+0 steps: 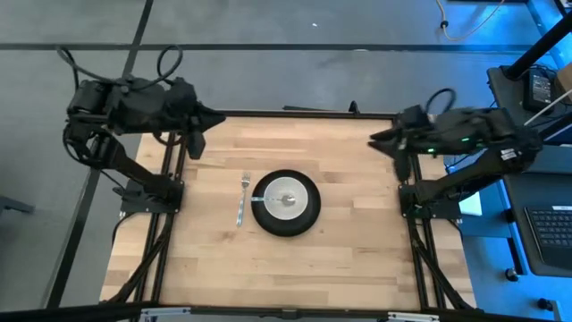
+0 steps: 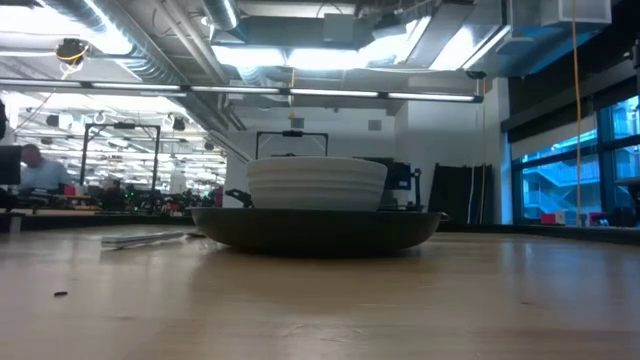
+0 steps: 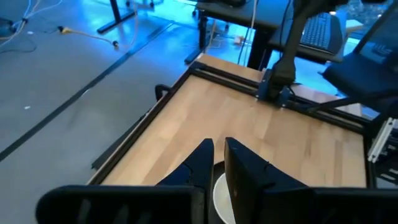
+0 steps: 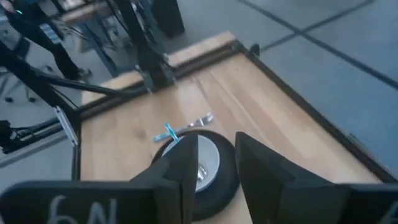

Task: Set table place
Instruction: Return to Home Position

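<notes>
A matte black round plate (image 1: 308, 215) lies at the table's middle, and a white bowl (image 1: 286, 196) stands in it; both show in the low view, the plate (image 2: 320, 228) and the bowl (image 2: 316, 183). A thin pale handle (image 1: 264, 199) reaches over the bowl's left rim, seemingly the spoon. The fork (image 1: 242, 200) lies flat on the wood left of the plate, tines toward the far edge, and its pale blue handle shows in the right wrist view (image 4: 167, 132). My left gripper (image 1: 213, 117) hangs raised over the far left corner, fingers almost together (image 3: 218, 146). My right gripper (image 1: 375, 137) hangs raised at the far right, open (image 4: 214, 140).
The light wood table (image 1: 357, 259) has a thin black frame, and each arm's base is clamped at a side edge. Bare wood lies near, far and right of the plate. Beyond the table is a room with desks and a person at the far left (image 2: 30, 165).
</notes>
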Robot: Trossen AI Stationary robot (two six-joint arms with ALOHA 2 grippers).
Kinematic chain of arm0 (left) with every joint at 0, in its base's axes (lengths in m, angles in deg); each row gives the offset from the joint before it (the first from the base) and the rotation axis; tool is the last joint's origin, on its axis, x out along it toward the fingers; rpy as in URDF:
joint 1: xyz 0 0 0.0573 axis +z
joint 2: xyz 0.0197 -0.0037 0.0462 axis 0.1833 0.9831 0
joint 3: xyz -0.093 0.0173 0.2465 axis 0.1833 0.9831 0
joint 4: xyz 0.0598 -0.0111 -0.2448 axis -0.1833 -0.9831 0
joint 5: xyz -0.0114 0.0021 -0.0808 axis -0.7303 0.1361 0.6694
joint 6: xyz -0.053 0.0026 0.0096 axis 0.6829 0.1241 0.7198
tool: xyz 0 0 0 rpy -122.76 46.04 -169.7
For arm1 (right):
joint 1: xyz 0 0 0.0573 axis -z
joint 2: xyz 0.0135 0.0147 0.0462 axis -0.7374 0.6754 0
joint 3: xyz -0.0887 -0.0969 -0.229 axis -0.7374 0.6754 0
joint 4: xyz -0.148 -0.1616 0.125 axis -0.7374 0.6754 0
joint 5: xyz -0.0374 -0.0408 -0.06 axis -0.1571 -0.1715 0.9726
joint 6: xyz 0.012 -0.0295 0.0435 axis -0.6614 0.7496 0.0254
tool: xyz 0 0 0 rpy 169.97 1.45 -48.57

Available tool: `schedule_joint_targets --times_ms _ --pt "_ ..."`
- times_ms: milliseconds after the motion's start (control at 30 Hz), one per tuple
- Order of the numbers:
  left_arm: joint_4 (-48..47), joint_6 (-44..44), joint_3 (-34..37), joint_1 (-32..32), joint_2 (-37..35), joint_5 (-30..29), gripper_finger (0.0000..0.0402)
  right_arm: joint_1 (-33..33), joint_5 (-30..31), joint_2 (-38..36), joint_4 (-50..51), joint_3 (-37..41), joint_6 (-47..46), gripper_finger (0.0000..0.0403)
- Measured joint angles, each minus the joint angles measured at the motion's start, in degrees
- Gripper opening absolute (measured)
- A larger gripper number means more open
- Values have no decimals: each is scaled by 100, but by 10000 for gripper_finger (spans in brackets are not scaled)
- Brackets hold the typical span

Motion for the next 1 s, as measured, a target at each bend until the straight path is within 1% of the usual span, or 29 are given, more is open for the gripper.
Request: schedule_joint_targets --times_ms 100,200,267,433,533,700,833,1000 --pt "-13 -67 3 -75 -21 -118 33 -75 137 -310 57 0 210 108" --pt "-15 -107 3 -109 -84 -452 33 -107 296 -562 242 0 258 108" --pt "-18 -134 2 -108 -143 -556 33 -107 346 -699 379 0 253 108" --pt "-206 -225 2 -110 -383 -397 33 -105 365 -991 734 0 254 108" --pt "-421 -183 2 -108 -555 -397 33 -105 567 -1138 780 0 332 108" --pt "-585 -273 2 -108 -878 -266 33 -105 585 -1391 764 97 608 108" --pt "-587 -356 2 -108 -1124 83 33 -105 588 -1849 615 805 578 108" --pt "-595 -393 2 -108 -1371 168 33 -103 528 -2741 -386 2376 572 108"
